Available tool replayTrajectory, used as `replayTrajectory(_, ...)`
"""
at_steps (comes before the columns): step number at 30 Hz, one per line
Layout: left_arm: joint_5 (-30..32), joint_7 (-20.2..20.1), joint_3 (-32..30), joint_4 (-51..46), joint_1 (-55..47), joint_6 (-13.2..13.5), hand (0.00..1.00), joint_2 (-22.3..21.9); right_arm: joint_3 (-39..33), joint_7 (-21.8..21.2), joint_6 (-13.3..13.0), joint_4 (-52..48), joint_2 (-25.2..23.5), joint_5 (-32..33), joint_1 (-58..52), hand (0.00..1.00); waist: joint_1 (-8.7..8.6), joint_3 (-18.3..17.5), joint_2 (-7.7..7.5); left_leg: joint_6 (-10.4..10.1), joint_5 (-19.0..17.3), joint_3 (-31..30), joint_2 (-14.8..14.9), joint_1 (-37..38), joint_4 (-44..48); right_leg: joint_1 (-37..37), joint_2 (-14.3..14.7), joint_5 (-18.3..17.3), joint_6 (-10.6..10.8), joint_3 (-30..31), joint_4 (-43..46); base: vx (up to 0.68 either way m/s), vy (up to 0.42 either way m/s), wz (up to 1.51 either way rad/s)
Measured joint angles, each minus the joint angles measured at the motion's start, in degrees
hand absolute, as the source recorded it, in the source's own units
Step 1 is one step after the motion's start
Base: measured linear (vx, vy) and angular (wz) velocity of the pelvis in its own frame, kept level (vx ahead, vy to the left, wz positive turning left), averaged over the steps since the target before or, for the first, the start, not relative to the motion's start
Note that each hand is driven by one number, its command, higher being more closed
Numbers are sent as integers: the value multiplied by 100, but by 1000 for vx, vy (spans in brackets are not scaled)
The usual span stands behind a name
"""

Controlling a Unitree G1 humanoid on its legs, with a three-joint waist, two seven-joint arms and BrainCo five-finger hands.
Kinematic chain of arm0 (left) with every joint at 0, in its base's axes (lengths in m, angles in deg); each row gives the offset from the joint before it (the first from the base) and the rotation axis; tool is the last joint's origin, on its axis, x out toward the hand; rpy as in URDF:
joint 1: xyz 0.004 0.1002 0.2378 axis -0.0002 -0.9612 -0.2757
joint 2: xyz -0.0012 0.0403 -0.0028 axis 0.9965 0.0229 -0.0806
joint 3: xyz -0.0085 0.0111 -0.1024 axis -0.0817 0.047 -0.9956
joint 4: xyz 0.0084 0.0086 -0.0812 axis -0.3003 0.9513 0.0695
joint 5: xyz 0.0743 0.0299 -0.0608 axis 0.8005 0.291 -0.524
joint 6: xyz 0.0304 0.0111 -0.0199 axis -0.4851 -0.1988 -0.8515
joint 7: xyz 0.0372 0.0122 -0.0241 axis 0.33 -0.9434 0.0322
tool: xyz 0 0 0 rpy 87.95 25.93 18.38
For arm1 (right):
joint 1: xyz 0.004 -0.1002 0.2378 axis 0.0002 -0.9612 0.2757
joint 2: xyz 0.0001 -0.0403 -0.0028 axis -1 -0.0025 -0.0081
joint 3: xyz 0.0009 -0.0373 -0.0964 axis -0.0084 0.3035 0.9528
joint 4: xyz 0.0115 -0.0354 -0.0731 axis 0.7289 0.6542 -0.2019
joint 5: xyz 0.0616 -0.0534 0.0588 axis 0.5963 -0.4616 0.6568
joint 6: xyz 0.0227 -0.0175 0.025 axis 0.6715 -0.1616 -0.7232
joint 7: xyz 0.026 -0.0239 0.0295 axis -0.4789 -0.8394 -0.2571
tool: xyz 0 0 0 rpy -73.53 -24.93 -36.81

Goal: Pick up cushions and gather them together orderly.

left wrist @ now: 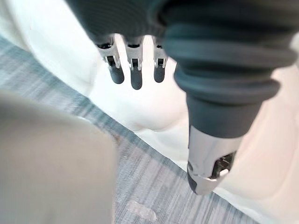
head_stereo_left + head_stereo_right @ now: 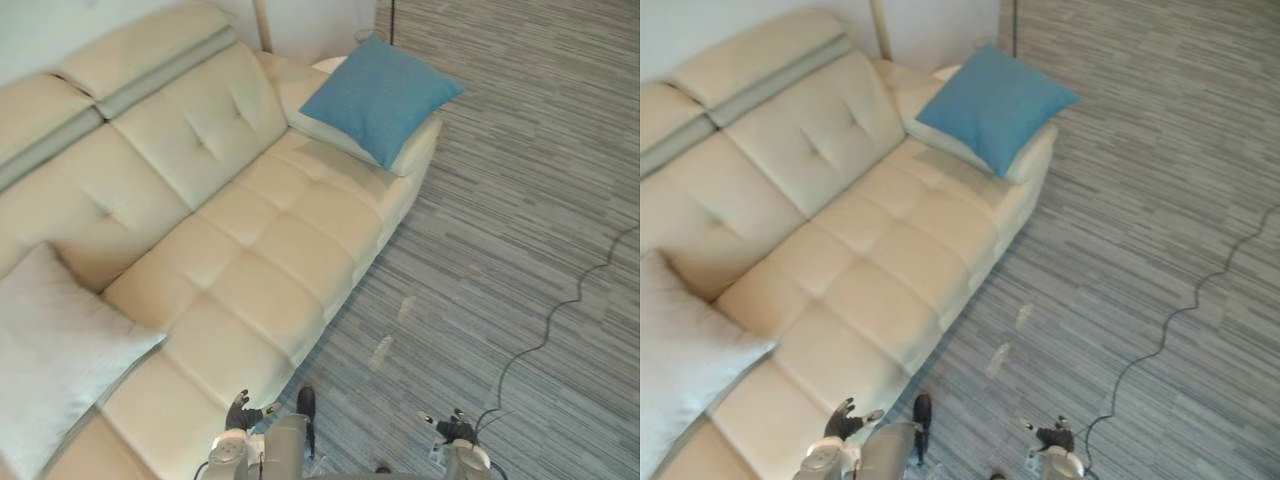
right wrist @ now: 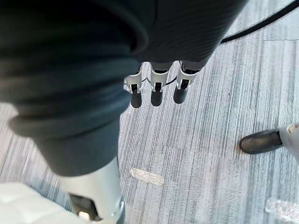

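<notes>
A blue cushion (image 2: 381, 98) leans on the far armrest of the cream sofa (image 2: 260, 250). A pale grey-white cushion (image 2: 50, 360) rests at the sofa's near end, on the left. My left hand (image 2: 240, 412) hangs low by the sofa's front edge, fingers (image 1: 135, 74) straight and holding nothing. Over the carpet my right hand (image 2: 455, 428) hangs too, its fingers (image 3: 156, 93) relaxed and empty. Both hands are far from either cushion.
Grey striped carpet (image 2: 520, 200) spreads to the right of the sofa. Pale marks (image 2: 382, 350) lie on the carpet near the sofa front. A wall (image 2: 310, 20) stands behind the sofa's far end.
</notes>
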Motion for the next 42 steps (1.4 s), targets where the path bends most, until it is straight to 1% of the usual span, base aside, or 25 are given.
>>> replayTrajectory(2, -1, 4, 16, 37, -30, -5, 0, -5, 7, -2, -11, -58, 6, -34, 33, 0, 43, -14, 13, 119, -175, 268, 32, 322, -28, -457, -91, -12, 309, 95, 1159, 335, 120, -80)
replayTrajectory(3, -1, 4, 110, 52, -55, -16, 0, -7, 43, -1, -18, -54, 15, -41, 52, 0, 16, -24, 22, 163, -330, 383, 44, 539, -60, -870, -204, 78, 790, 23, 2164, 416, 115, -63)
replayTrajectory(4, 0, 2, 197, 106, -53, -24, 0, 40, 52, -5, -5, -37, 9, -49, 91, 0, 14, -21, 13, 200, -437, 451, 30, 782, -104, -1241, -326, 35, 843, -136, 3005, 502, 94, -42)
replayTrajectory(7, -12, 11, 343, 156, 7, -111, 0, 63, 105, -9, 12, -30, 140, -53, 106, 0, -136, 17, 99, 192, -466, 648, 193, 1609, -635, -1739, -554, -407, 110, -1500, 2975, 398, -7, -24)
replayTrajectory(9, -42, 13, 345, 157, 1, -114, 0, 82, 176, -11, 11, -30, 208, -57, 210, 0, -192, 37, 188, 159, -447, 756, 397, 1820, -747, -2030, -449, -361, -3, -1980, 2221, 407, -94, -37)
replayTrajectory(12, -48, 13, 389, 166, 15, -117, 0, 114, 179, -9, 12, -31, 221, -181, 298, 0, -240, 29, 167, -42, -490, 855, 613, 2189, -801, -2353, -282, 640, -167, -2184, 657, 424, -210, -21)
replayTrajectory(13, -46, 13, 386, 188, -36, -115, 0, 174, 187, -12, 15, -28, 206, -263, 144, 0, -256, -24, 55, -207, -576, 771, 571, 2405, -813, -2331, -253, 1489, -372, -2079, 255, 568, -320, -6)
replayTrajectory(14, -39, 14, 378, 297, -25, -124, 0, 78, 175, -14, 23, 6, 308, -266, 74, 0, -284, -81, 241, -326, -637, 626, 734, 2502, -797, -2321, -123, 1410, -594, -2121, 578, 480, -268, -7)
replayTrajectory(15, -27, 6, 378, 328, -48, -117, 0, 34, 174, -13, 27, 12, 356, -266, 59, 0, -297, -171, 347, -434, -567, 511, 865, 2451, -668, -2340, -16, 1271, -633, -2134, 648, 469, -260, -18)
replayTrajectory(17, 19, 3, 373, 334, 20, -109, 0, -75, 165, -24, 20, 15, 447, -266, 106, 0, -310, -188, 455, -681, -304, 184, 1078, 1914, 540, -2223, 238, 988, -781, -2073, 514, 452, -247, -34)
replayTrajectory(18, 20, -3, 369, 349, 38, -112, 0, -114, 157, -26, 19, 66, 502, -260, 101, 0, -307, -162, 484, -727, 82, 28, 1172, 1527, 1384, -2014, 353, 971, -802, -2027, 324, 420, -196, -35)
replayTrajectory(20, 18, -28, 339, 396, 33, -103, 0, -126, 156, -31, 54, 245, 486, -242, 76, 0, -267, -93, 456, -645, -149, -86, 1284, 1128, 2705, -1378, 481, 909, -886, -1935, -79, 361, -121, -26)
replayTrajectory(21, 18, -31, 280, 326, 35, -82, 0, -114, 153, -27, 67, 260, 488, -237, -15, 0, -216, -18, 397, -474, -384, -50, 1289, 899, 3274, -963, 508, 777, -984, -1855, -274, 351, -87, -30)
replayTrajectory(24, 18, -29, 274, 254, 31, -73, 0, -102, 34, -18, 84, 256, 449, -142, -7, 0, -193, -10, 416, -295, -622, 4, 980, 183, 2843, -453, 478, 568, -869, -1614, -453, 346, 4, -40)
replayTrajectory(26, 18, -19, 287, 203, 39, -90, 0, -100, -80, -5, 84, 246, 407, -30, 1, 0, -188, 3, 408, -320, -515, -1, 530, -12, 1179, -243, 344, 447, -686, -1520, -566, 313, 120, -24)
replayTrajectory(28, 18, -17, 346, 205, 11, -94, 0, -147, -105, 1, 83, 230, 425, -31, -19, 0, -157, -2, 545, -429, 162, -225, 262, 98, -628, -55, 359, 285, -501, -1396, -649, 379, 197, -34)
replayTrajectory(29, -20, -21, 304, 204, -39, -89, 0, -157, -84, 8, 88, 232, 386, -32, -16, 0, -34, -39, 577, -303, 772, -254, 173, 286, -854, 96, 363, 241, -446, -1187, -792, 441, 190, -46)
replayTrajectory(31, 6, -17, 337, 210, 67, -92, 0, -90, -2, 7, 85, 214, 324, -43, 58, 0, -4, -82, 355, -33, 509, -222, -112, 276, -788, 200, 178, 273, -262, -934, -961, 493, 128, -18)
replayTrajectory(33, 4, -40, 305, 201, 88, -96, 0, -52, -2, 2, 87, 201, 354, -53, 107, 0, 15, -61, 294, 219, 181, -180, -227, 186, -248, 245, 21, 160, -55, -765, -775, 465, 157, -3)
replayTrajectory(36, -10, -35, 257, 211, 5, -115, 0, -24, 1, -10, 80, 187, 350, -272, 219, 0, 86, -72, 255, 297, -214, 47, -265, 692, -355, -357, -135, -57, 469, -316, 1055, 408, 147, -24)
replayTrajectory(37, -9, -33, 261, 212, -10, -115, 0, 13, 6, -12, 79, 185, 314, -282, 226, 0, 85, -74, 201, 308, -259, 70, -293, 886, -484, -728, -216, -1, 954, -231, 1999, 387, 36, -3)
replayTrajectory(38, -9, -34, 278, 223, -20, -141, 0, 59, 8, -18, 85, 191, 250, -291, 212, 0, 65, -64, 137, 298, -313, 50, -312, 1225, -647, -1240, -327, 124, 1151, -242, 3287, 396, 2, 9)
replayTrajectory(39, -11, -31, 279, 224, -29, -146, 0, 71, 8, -21, 89, 190, 245, -305, 195, 0, 51, -58, 127, 291, -324, 19, -306, 1422, -742, -1411, -413, 92, 1085, -392, 3700, 551, -64, 26)
replayTrajectory(41, -108, 7, 345, 214, -82, -148, 0, 69, 5, -22, 92, 194, 296, -431, 141, 0, 7, -28, 184, 280, -330, -61, -188, 2064, -1046, -1631, -714, -224, 460, -1143, 3833, 367, -96, 30)
replayTrajectory(42, -113, 11, 347, 209, -102, -148, 0, 63, 26, -22, 91, 193, 315, -469, 143, 0, -27, -33, 242, 235, -357, -76, -84, 2149, -1050, -1755, -739, -286, 347, -1336, 3581, 290, -189, 21)
